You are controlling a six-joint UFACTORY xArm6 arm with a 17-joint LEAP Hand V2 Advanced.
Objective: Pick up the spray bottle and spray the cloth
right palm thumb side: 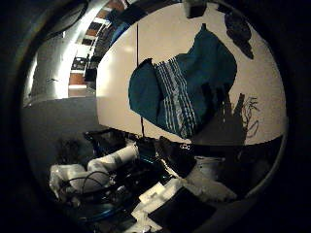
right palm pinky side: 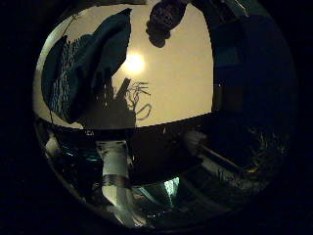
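Observation:
A teal cloth (right palm thumb side: 184, 87) with white stripes lies crumpled on the pale table (right palm pinky side: 176, 73). Past the cloth, near the table's far side, stands a small dark thing (right palm pinky side: 165, 14) with its shadow beside it; it looks like the spray bottle seen from above. My hand hangs high over the table's near edge, well away from both, and holds nothing that I can see. Its shadow (right palm pinky side: 122, 103) falls on the table next to the cloth. White parts of the robot's arm and stand show below the table's edge.
The white arm (right palm thumb side: 92, 172) and dark clutter sit below the table's near edge. Another dark object (right palm thumb side: 194, 7) stands at the table's far edge. A bright lamp glare (right palm pinky side: 133, 62) lies on the table beside the cloth. Room shelving (right palm thumb side: 92, 43) shows beyond the table.

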